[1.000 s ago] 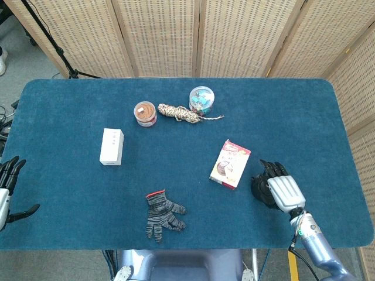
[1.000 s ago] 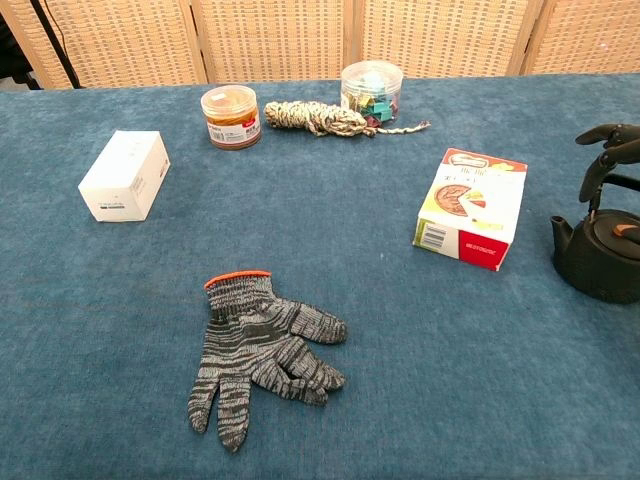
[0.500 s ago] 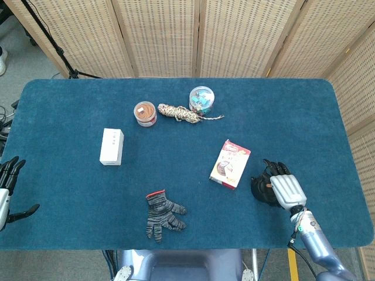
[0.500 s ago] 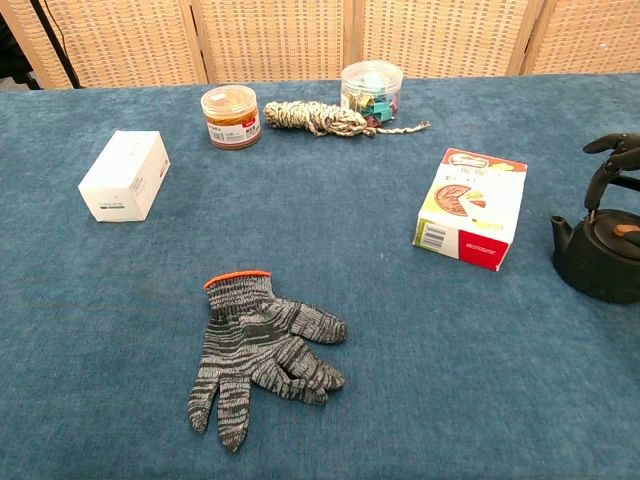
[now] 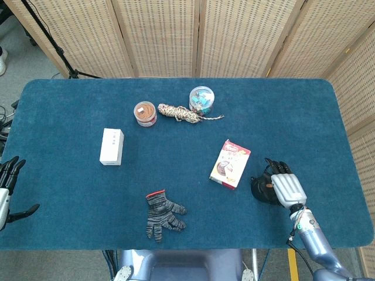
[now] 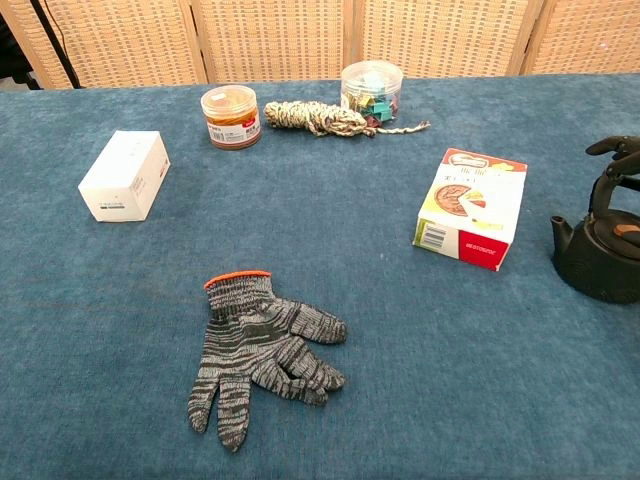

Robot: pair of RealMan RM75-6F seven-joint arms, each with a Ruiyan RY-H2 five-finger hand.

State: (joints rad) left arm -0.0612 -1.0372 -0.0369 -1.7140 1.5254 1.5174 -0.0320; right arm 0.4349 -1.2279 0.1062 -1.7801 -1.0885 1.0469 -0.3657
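Item: kettle point(image 6: 600, 262), small, black, on the table's point(image 5: 70, 105) right side. Right hand point(image 5: 284, 186) directly above it, fingers apart, nothing held; contact unclear.

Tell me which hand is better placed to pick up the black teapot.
Right. The right hand hovers directly over the black teapot on the table's right side, fingers apart above its handle. The left hand sits at the far left edge, well away.
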